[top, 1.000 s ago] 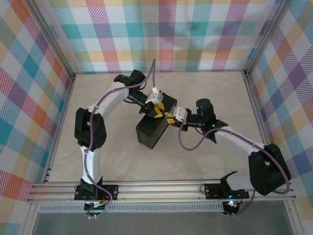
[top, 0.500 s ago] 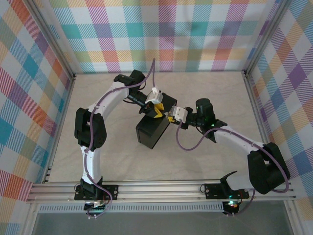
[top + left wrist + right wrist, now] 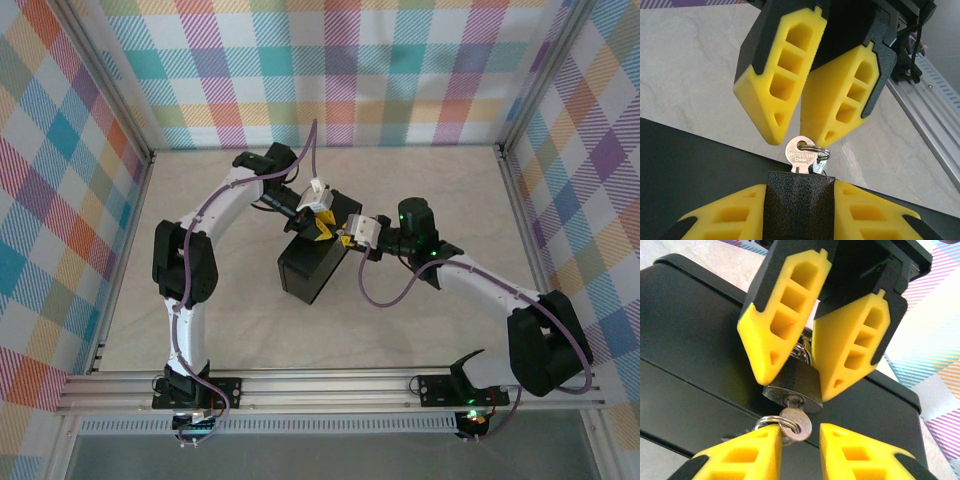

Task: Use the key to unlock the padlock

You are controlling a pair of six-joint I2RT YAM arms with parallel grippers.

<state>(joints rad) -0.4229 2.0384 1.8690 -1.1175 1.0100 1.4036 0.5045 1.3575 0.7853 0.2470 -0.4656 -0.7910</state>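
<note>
The left claw (image 3: 322,231) clamps the padlock (image 3: 792,387) by its sides and holds it at the right edge of the black box (image 3: 308,268), which sits mid-worktop (image 3: 430,330). The key (image 3: 796,423) is in the keyhole. Its round head and a small ring (image 3: 824,150) stick out toward the right claw (image 3: 349,240). That claw points in from the right and faces the left one tip to tip. Its jaws stand a little apart on either side of the key head. A gap shows beside one finger, so it is not pinching the key.
</note>
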